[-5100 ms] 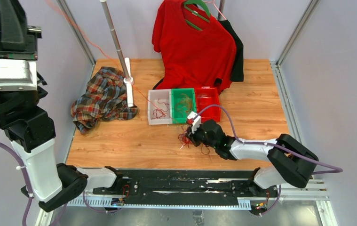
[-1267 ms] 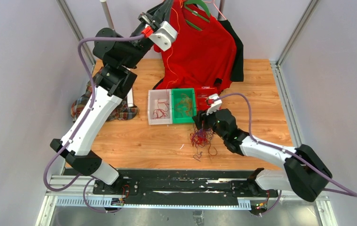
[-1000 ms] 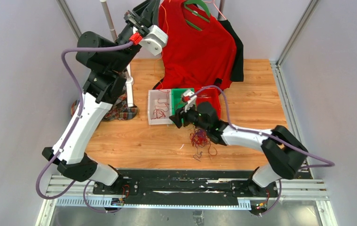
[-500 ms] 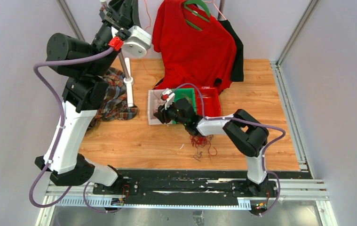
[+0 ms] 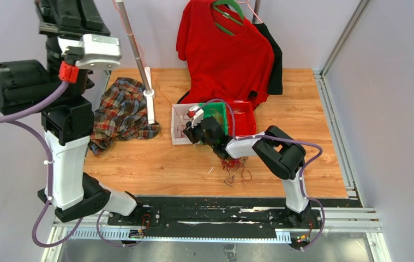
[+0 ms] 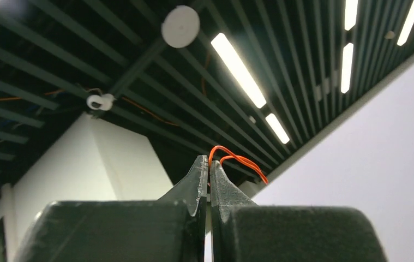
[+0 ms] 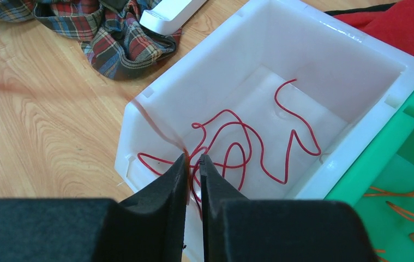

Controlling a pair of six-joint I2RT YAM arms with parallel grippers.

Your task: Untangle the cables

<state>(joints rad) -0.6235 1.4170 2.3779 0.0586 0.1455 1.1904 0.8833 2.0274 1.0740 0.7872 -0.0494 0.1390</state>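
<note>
My left gripper (image 5: pixel 68 11) is raised high at the far left, fingers pointing at the ceiling. In the left wrist view it (image 6: pixel 209 164) is shut on a thin orange cable (image 6: pixel 237 161) that loops over the fingertips. My right gripper (image 5: pixel 189 133) hovers low at the front rim of the white bin (image 5: pixel 176 128). In the right wrist view its (image 7: pixel 193 158) jaws are almost closed on a blurred orange cable (image 7: pixel 155 123) running off to the left. A red cable (image 7: pixel 237 136) lies coiled in the white bin (image 7: pixel 357 71). A tangle of red cables (image 5: pixel 232 166) lies on the table in front of the bins.
A green bin (image 5: pixel 215 117) holding orange cables and a red bin (image 5: pixel 241 117) stand to the right of the white one. A plaid shirt (image 5: pixel 120 112) lies at the left beside a pole (image 5: pixel 131 41). A red T-shirt (image 5: pixel 223 49) hangs at the back.
My left arm has swung from the back centre to the far left and risen, drawing the orange cable with it. My right gripper has moved left from the tangle to the white bin.
</note>
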